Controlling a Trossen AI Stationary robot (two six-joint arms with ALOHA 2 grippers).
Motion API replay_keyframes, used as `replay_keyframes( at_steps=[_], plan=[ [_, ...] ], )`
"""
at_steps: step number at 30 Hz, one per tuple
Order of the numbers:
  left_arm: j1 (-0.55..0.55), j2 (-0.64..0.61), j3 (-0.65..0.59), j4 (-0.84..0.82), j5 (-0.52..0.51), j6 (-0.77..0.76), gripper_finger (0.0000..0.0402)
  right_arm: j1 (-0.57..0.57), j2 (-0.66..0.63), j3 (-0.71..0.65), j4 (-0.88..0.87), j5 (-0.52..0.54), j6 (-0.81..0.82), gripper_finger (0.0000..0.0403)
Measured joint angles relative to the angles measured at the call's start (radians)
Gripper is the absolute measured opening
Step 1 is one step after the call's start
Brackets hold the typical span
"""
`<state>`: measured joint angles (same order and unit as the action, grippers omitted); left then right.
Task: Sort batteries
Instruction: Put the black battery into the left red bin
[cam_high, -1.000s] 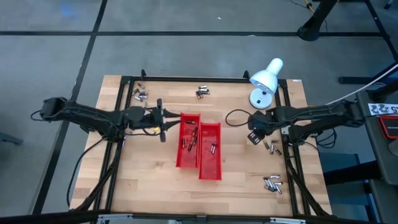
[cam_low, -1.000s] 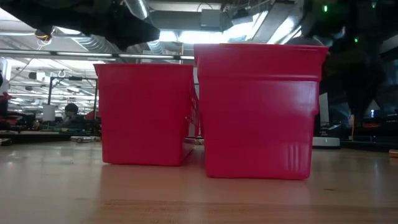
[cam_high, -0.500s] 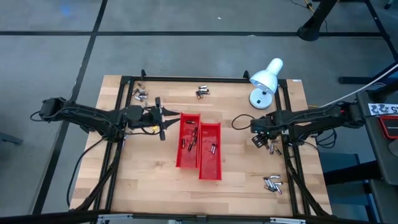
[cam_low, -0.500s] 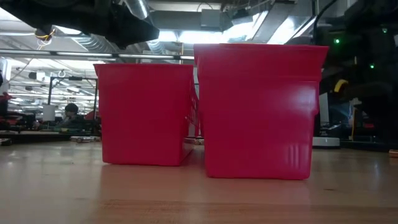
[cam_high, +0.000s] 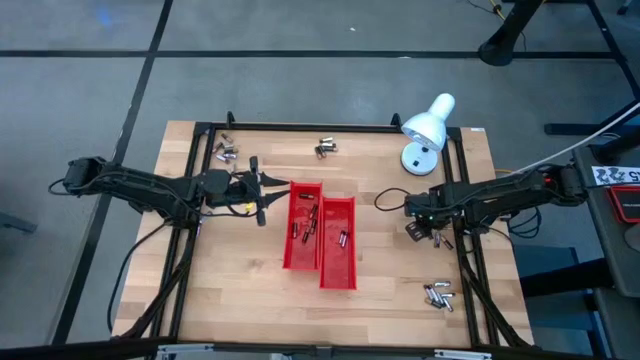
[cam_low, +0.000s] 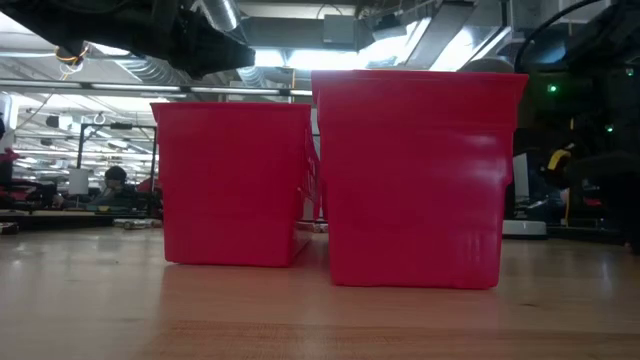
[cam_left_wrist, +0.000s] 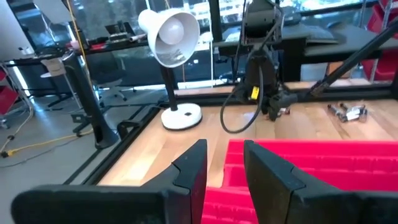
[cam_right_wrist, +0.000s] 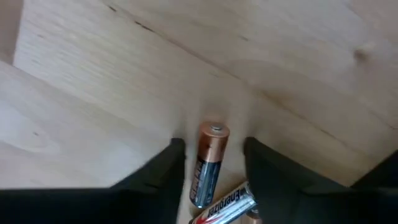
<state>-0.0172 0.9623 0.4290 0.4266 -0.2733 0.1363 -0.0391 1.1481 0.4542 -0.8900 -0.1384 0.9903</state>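
Note:
Two red trays (cam_high: 303, 225) (cam_high: 338, 242) stand side by side mid-table, with a few batteries inside. Loose batteries lie in clusters at the far left (cam_high: 225, 153), far middle (cam_high: 325, 149), near right (cam_high: 438, 295) and right of the trays (cam_high: 441, 238). My right gripper (cam_high: 415, 229) (cam_right_wrist: 214, 168) is down at that last cluster, open. Its fingers stand on either side of a copper-and-black battery (cam_right_wrist: 208, 165) lying on the wood, with gaps showing. My left gripper (cam_high: 263, 192) (cam_left_wrist: 224, 171) is open and holds nothing, at the left tray's far left corner (cam_left_wrist: 298, 168).
A white desk lamp (cam_high: 428, 125) (cam_left_wrist: 171, 37) stands at the far right, my right arm's black cable (cam_high: 385, 195) looping over the table toward the trays. A silver battery (cam_right_wrist: 227, 205) lies right beside the straddled one. Black frame rails run along the table's sides. Bare wood lies near the trays.
My right gripper has moved a little toward the table's near edge and down onto the batteries right of the trays. The left arm and the trays have stayed put.

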Motion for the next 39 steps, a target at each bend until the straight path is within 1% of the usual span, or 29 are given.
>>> replay_keyframes(
  at_steps=[4,5,7,9,13,15,17,19,21,22,25,29,33,36,39],
  plan=[
    [0.02,0.001,0.0,-0.037,0.0,0.003,0.0095,0.0,0.001,0.0,0.012,0.004,-0.017,0.005],
    [0.026,0.001,0.0,-0.04,0.0,0.004,0.0095,0.0,0.0,0.0,0.015,0.006,-0.027,0.0033],
    [0.034,0.001,-0.001,-0.04,0.0,0.004,0.0095,0.0,0.0,-0.001,0.023,0.008,-0.034,0.0032],
    [0.04,0.0,-0.025,-0.001,0.0,0.006,0.0095,0.0,0.0,0.002,0.03,-0.001,-0.036,0.0034],
    [0.071,0.001,-0.12,0.16,0.0,0.023,0.0095,0.014,0.003,0.066,0.043,0.002,-0.064,0.0036],
    [0.097,0.0,-0.157,0.227,0.0,0.004,0.0095,0.038,0.002,0.119,0.048,0.032,-0.084,0.0036],
    [0.119,0.0,-0.169,0.227,-0.001,-0.017,0.0095,0.067,0.003,0.182,0.033,0.063,-0.088,0.0036],
    [0.131,0.0,-0.171,0.219,0.008,-0.027,0.0095,0.102,0.002,0.254,0.059,0.12,-0.092,0.0036],
    [0.139,0.001,-0.171,0.205,0.043,-0.029,0.0095,0.139,0.002,0.317,0.08,0.183,-0.111,0.0036],
    [0.143,0.002,-0.171,0.195,0.068,-0.029,0.0095,0.156,0.002,0.345,0.114,0.214,-0.127,0.0036],
    [0.151,0.002,-0.171,0.182,0.142,-0.021,0.0095,0.201,0.002,0.408,0.299,0.317,-0.21,0.0036],
    [0.151,0.002,-0.171,0.184,0.151,-0.02,0.0095,0.223,0.023,0.421,0.585,0.406,-0.364,0.0036],
    [0.151,0.002,-0.171,0.185,0.151,-0.02,0.0095,0.205,0.121,0.421,0.777,0.41,-0.49,0.0036],
    [0.151,0.002,-0.171,0.186,0.151,-0.025,0.0095,0.176,0.224,0.422,0.911,0.36,-0.549,0.0035],
    [0.151,0.002,-0.171,0.174,0.151,-0.026,0.0095,0.148,0.338,0.467,0.964,0.32,-0.603,0.0035]
  ],
)
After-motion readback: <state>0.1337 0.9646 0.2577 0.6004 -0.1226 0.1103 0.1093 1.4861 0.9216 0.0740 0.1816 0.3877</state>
